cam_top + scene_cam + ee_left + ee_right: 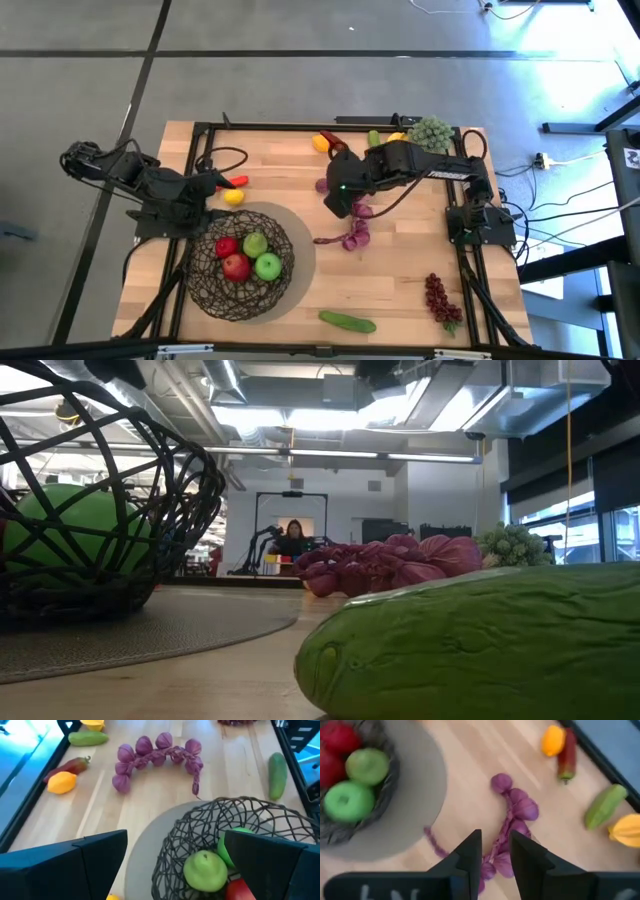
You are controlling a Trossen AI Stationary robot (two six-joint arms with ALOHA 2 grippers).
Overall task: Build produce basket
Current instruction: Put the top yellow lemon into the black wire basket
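Observation:
The dark wire basket [240, 262] stands on a round grey mat [303, 262] and holds two red apples, a green apple and a green pear. My left gripper [215, 186] [175, 865] hovers wide open over the basket's far-left rim [200, 815], empty. My right gripper [341, 205] [495, 852] hangs above a purple braided bunch [355, 235] [516, 810] that lies on the table. Its fingers stand a narrow gap apart, clear of the bunch. A yellow fruit [233, 197] and a red chili [238, 181] lie beside my left gripper.
Along the far edge lie a yellow fruit [321, 142], a chili [335, 140], a small cucumber [373, 138] and a green grape bunch [432, 132]. Dark-red grapes [440, 298] and a cucumber [347, 321] [480, 640] lie near the front. A person [295, 538] sits far behind.

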